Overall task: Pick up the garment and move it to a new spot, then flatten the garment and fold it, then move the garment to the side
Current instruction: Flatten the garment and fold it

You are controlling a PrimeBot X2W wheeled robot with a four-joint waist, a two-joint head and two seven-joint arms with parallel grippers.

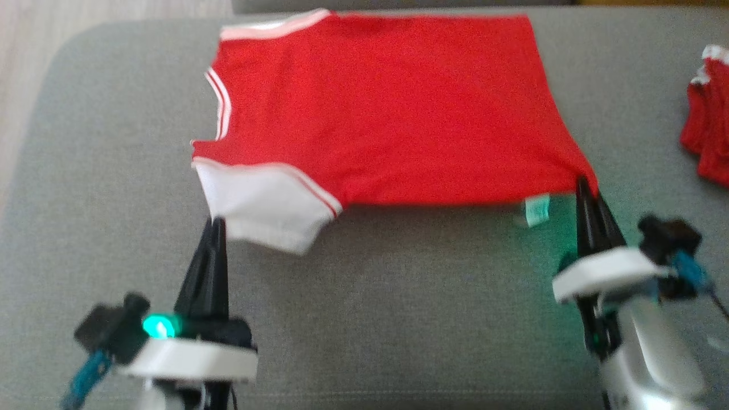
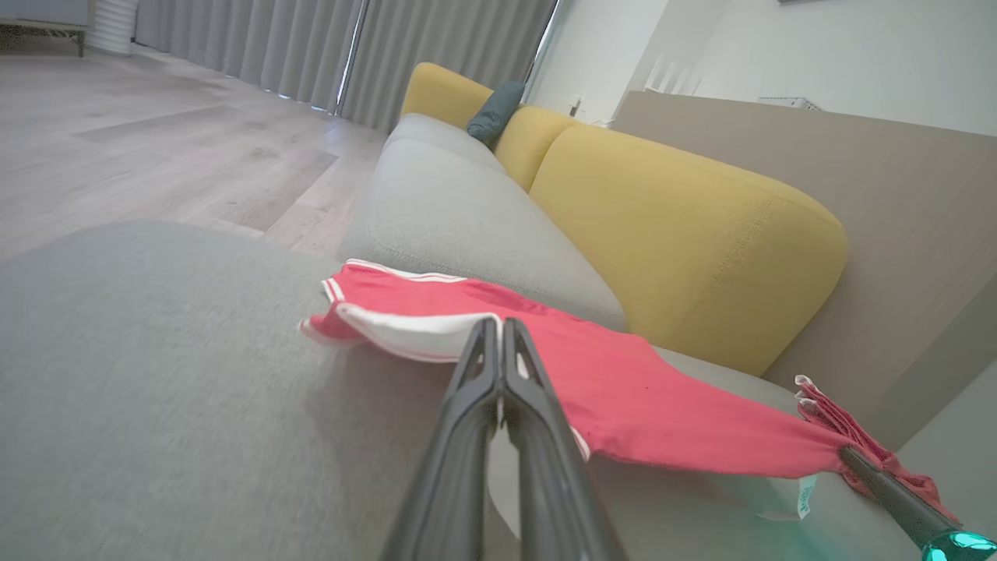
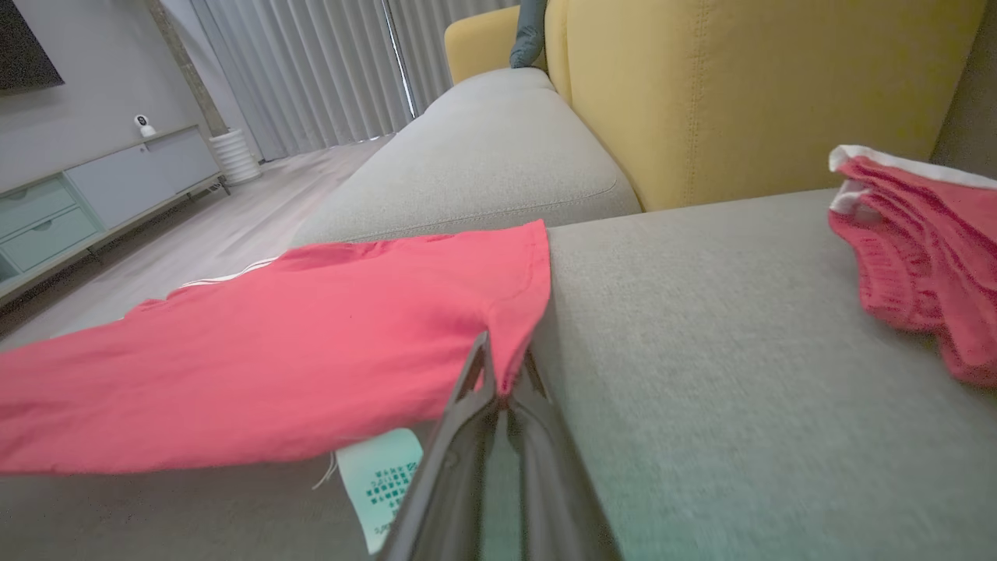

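Observation:
A red garment (image 1: 387,108) with white trim and a white sleeve (image 1: 262,199) lies spread across the grey cushion (image 1: 398,296). My left gripper (image 1: 216,225) is shut on the sleeve's near left corner; in the left wrist view the closed fingers (image 2: 498,327) pinch that white edge. At the garment's near right hem corner my right gripper (image 1: 586,188) is shut on the cloth, and the right wrist view shows red fabric (image 3: 311,343) caught between its tips (image 3: 498,382). A pale green label (image 1: 536,209) hangs from the hem beside it.
Another red and white bundle of cloth (image 1: 709,114) lies at the cushion's right edge. Yellow backrest cushions (image 3: 740,93) rise behind the seat. Wooden floor (image 1: 23,57) lies beyond the cushion's left edge. Bare grey cushion stretches between my two arms.

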